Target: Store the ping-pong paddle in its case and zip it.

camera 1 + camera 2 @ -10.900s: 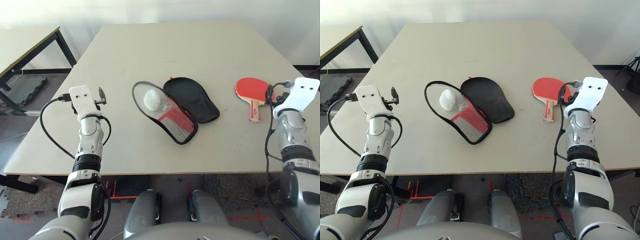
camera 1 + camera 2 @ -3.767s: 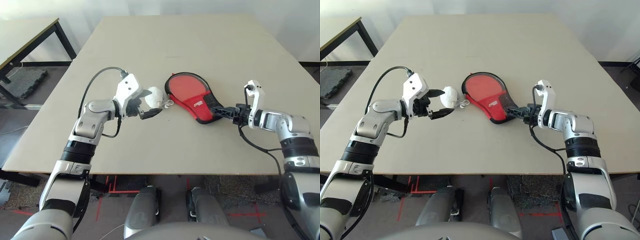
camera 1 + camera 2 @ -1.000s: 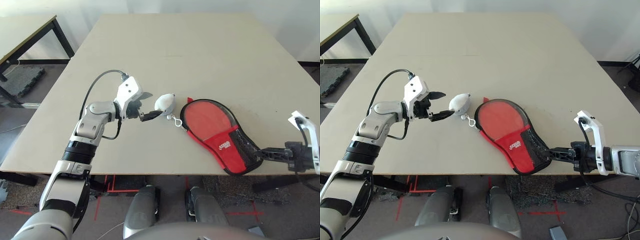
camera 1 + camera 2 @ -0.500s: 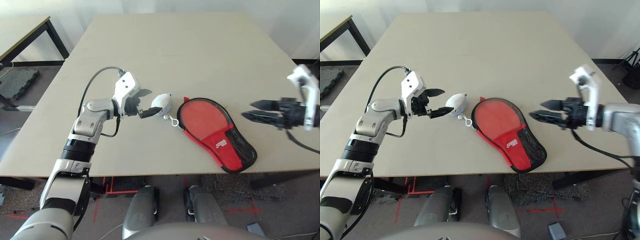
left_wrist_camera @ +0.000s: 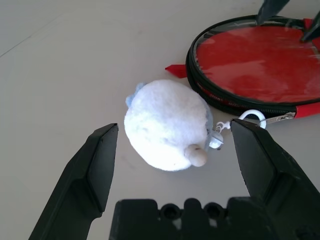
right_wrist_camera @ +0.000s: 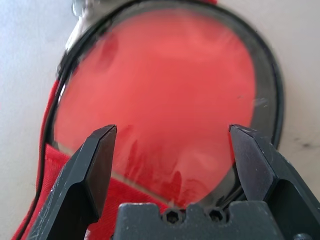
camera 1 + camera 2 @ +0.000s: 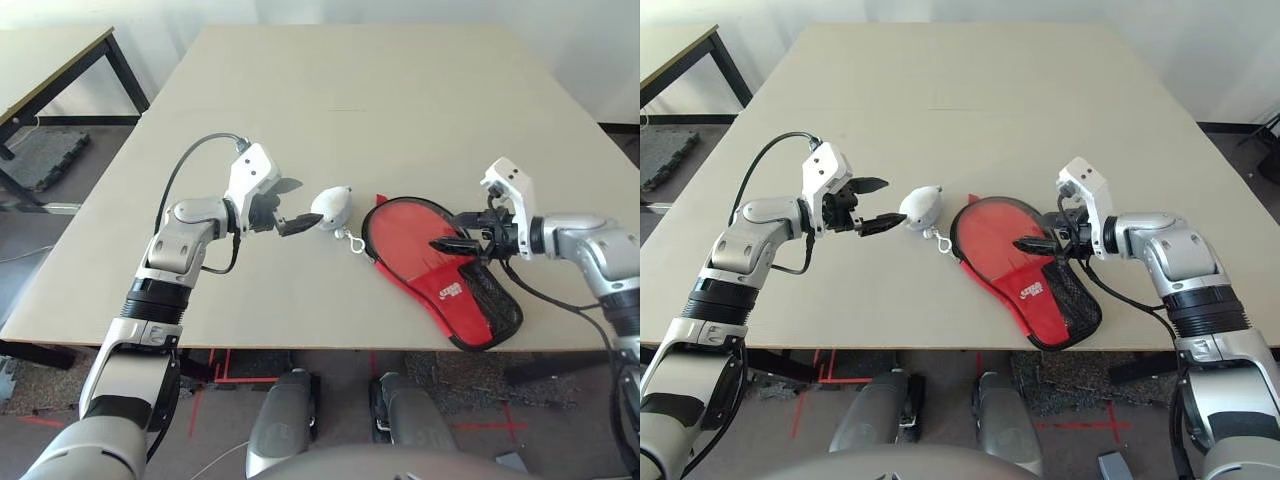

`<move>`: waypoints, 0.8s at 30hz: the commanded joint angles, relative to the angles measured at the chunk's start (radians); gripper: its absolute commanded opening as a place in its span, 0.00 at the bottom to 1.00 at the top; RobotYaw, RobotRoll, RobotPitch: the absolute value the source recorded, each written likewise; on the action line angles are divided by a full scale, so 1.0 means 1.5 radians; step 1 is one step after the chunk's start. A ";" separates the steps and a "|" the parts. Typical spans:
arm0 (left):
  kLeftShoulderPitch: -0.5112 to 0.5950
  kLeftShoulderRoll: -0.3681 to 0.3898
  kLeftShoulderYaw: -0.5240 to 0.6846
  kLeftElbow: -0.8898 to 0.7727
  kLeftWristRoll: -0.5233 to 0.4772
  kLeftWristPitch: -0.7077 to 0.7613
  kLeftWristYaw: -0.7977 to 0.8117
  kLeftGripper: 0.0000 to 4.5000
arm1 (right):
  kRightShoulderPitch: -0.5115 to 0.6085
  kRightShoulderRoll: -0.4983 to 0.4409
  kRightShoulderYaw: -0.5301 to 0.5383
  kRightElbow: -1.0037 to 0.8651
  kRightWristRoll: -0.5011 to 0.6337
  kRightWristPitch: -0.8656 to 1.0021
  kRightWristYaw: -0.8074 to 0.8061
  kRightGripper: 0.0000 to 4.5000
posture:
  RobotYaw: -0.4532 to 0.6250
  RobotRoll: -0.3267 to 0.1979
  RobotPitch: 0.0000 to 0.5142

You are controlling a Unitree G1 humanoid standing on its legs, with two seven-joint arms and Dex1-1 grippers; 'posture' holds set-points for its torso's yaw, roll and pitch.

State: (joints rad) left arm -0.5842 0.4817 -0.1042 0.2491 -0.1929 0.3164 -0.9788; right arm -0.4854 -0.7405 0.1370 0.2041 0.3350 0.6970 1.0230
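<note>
The red case (image 7: 400, 235) lies flat near the table's front right, its black zipper rim round a red face and its black mesh end toward the edge. The ping-pong paddle is hidden. My right gripper (image 7: 445, 230) hovers open over the case's middle; in the right wrist view its fingers (image 6: 100, 165) straddle the round red face (image 6: 165, 75). A white plush toy with a small white clip (image 7: 352, 243) lies just left of the case. My left gripper (image 7: 298, 204) is open beside the toy, and its fingers (image 5: 95, 160) flank the toy (image 5: 160, 115).
The beige table (image 7: 400, 100) stretches far behind the case. The case's mesh end (image 7: 490, 320) lies close to the table's front edge. A second table (image 7: 60, 70) with black legs stands off to the far left.
My right arm has swung in from the table's right side to hover over the case, its jaws about as wide as a second ago. The left arm, toy and case have stayed put.
</note>
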 commanded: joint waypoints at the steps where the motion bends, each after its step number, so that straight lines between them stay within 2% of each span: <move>1: -0.015 -0.008 -0.018 0.009 0.011 0.001 0.003 1.00 | 0.021 -0.003 0.012 0.003 -0.012 0.007 0.011 0.99 | 0.51 0.62 0.16; 10: -0.064 -0.043 -0.055 0.093 0.050 -0.027 0.010 1.00 | 0.046 0.003 0.013 0.003 -0.016 0.012 0.006 0.99 | 0.50 0.62 0.16; 17: -0.097 -0.059 -0.086 0.165 0.084 -0.007 0.011 1.00 | 0.061 -0.001 0.014 -0.012 -0.016 0.022 0.011 0.99 | 0.49 0.62 0.17; 20: -0.116 -0.068 -0.094 0.203 0.108 -0.019 0.036 0.86 | 0.064 0.001 0.013 -0.017 -0.017 0.024 0.010 1.00 | 0.49 0.62 0.17; 24: -0.143 -0.086 -0.094 0.245 0.124 -0.030 0.050 0.53 | 0.068 0.002 0.013 -0.019 -0.018 0.024 0.009 1.00 | 0.49 0.62 0.17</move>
State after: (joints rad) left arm -0.7838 0.3579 -0.2318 0.5808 -0.0330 0.2825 -0.9189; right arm -0.4179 -0.7398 0.1182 0.1573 0.3284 0.6989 1.0314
